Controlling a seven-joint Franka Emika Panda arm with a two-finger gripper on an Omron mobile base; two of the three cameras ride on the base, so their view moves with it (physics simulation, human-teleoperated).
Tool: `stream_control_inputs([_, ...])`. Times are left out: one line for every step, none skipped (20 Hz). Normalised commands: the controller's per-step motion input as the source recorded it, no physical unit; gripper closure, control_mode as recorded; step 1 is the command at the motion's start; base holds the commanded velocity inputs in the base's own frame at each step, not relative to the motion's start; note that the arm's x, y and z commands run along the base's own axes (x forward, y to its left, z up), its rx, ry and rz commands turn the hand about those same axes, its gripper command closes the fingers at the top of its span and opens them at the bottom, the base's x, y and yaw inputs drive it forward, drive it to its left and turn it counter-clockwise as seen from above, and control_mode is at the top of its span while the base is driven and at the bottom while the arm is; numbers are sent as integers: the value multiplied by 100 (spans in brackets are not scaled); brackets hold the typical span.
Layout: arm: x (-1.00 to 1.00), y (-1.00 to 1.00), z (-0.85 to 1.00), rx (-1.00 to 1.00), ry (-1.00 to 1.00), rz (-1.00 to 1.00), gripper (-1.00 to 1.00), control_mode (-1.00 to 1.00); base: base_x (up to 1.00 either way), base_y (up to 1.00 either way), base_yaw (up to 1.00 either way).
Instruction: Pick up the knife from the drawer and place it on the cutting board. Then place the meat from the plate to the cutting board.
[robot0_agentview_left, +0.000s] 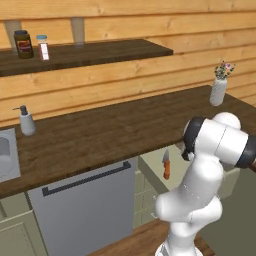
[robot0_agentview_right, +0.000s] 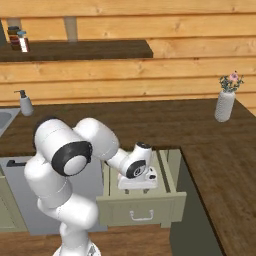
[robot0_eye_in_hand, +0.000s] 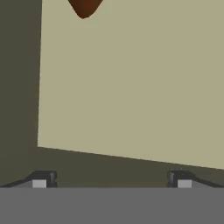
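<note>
The pale greenish-beige drawer (robot0_agentview_right: 142, 207) stands pulled out under the counter. In it lies the knife (robot0_agentview_left: 166, 164), orange-red handle toward me, short grey blade pointing to the back. My gripper (robot0_agentview_right: 136, 184) hangs low over the drawer's inside, pointing down. In the hand view the gripper (robot0_eye_in_hand: 111, 180) is open, its fingertips (robot0_eye_in_hand: 41, 179) wide apart over the bare drawer floor (robot0_eye_in_hand: 131, 87), and the rounded end of the knife handle (robot0_eye_in_hand: 83, 6) pokes in at the top edge, well away from the tips. The cutting board, plate and meat are out of view.
A grey dishwasher front (robot0_agentview_left: 82, 205) with a dark bar handle sits left of the drawer. On the wooden counter (robot0_agentview_left: 110, 135) stand a soap dispenser (robot0_agentview_left: 26, 121) and a flower vase (robot0_agentview_left: 218, 90). A sink (robot0_agentview_left: 5, 155) lies far left; jars (robot0_agentview_left: 23, 44) stand on the shelf.
</note>
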Motion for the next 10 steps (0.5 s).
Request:
stream_control_inputs([18, 0, 99, 0, -12, -11, -100, -100, 0, 0, 0])
stream_control_inputs([22, 0, 100, 0, -10, -9, -100, -100, 0, 0, 0])
stream_control_inputs([26, 0, 100, 0, -6, -7, -100, -100, 0, 0, 0])
stream_control_inputs([33, 0, 95, 0, -7, -7, -100, -100, 0, 0, 0])
stream_control_inputs([33, 0, 84, 3, -7, -7, -100, -100, 0, 0, 0])
stream_control_inputs([37, 3, 67, 9, -7, -9, -100, -100, 0, 0, 0])
stream_control_inputs([55, 14, 51, 3, -4, -10, -100, -100, 0, 0, 0])
stream_control_inputs([62, 24, 41, 0, -5, -12, -100, -100, 0, 0, 0])
stream_control_inputs([63, 35, 35, 0, -6, -13, -100, -100, 0, 0, 0])
stream_control_inputs([64, 42, 31, 0, -7, -14, -100, -100, 0, 0, 0])
